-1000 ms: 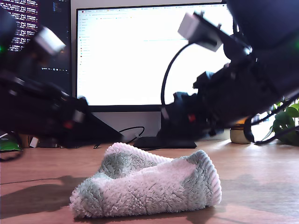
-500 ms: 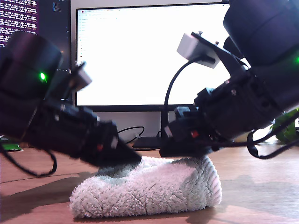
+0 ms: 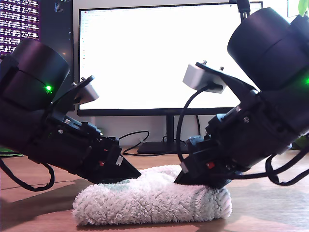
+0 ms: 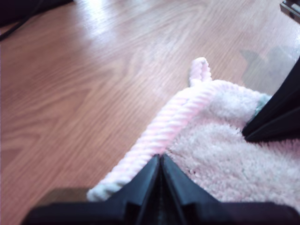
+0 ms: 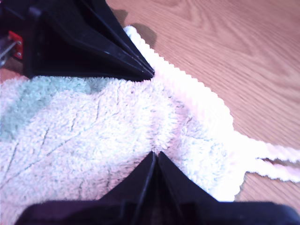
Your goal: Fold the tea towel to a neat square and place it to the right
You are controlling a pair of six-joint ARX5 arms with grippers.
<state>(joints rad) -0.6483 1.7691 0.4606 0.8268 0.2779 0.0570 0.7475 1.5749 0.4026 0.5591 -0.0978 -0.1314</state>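
Note:
The tea towel (image 3: 154, 200) lies as a low, fluffy off-white bundle on the wooden table (image 3: 270, 208), in the middle of the exterior view. My first gripper (image 3: 136, 174) comes in from the exterior view's left. It is shut, with its tip (image 4: 159, 161) pressed onto the towel (image 4: 225, 164) by the ribbed corded edge (image 4: 168, 122). My second gripper (image 3: 179, 180) comes in from the exterior view's right. It is also shut, and its tip (image 5: 155, 157) rests on the towel's pile (image 5: 84, 131). A corded loop (image 5: 276, 161) sticks out onto the wood.
A bright monitor (image 3: 145, 58) on a stand (image 3: 166, 142) fills the background, with cables (image 3: 133, 137) at its foot. A dark screen with text (image 3: 19, 24) stands at the exterior view's left. Bare wood shows on both sides of the towel.
Both arms have swung in and down onto the towel. The towel, puffed up with a raised fold a second ago, is now pressed flatter under the two shut tips.

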